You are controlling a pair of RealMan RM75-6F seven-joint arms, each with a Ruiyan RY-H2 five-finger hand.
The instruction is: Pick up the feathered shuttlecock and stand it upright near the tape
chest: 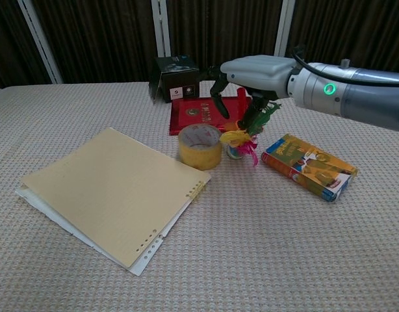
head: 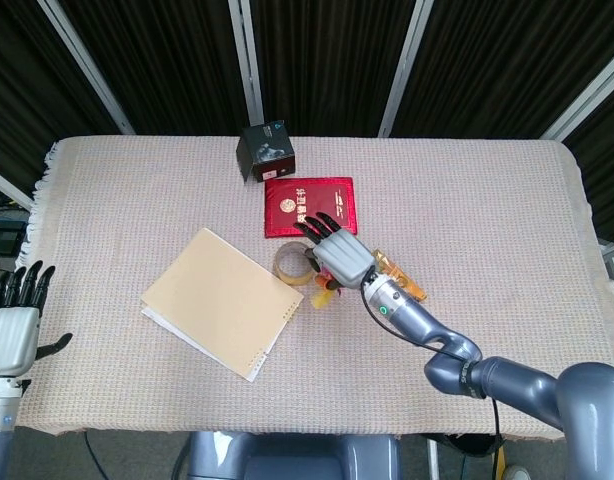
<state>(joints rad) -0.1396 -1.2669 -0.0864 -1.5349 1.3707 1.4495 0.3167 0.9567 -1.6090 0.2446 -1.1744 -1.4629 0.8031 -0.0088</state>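
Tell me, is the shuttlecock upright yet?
Looks upright: the shuttlecock stands base down beside the tape, feathers fanning upward. Right hand hovers over it; contact unclear.
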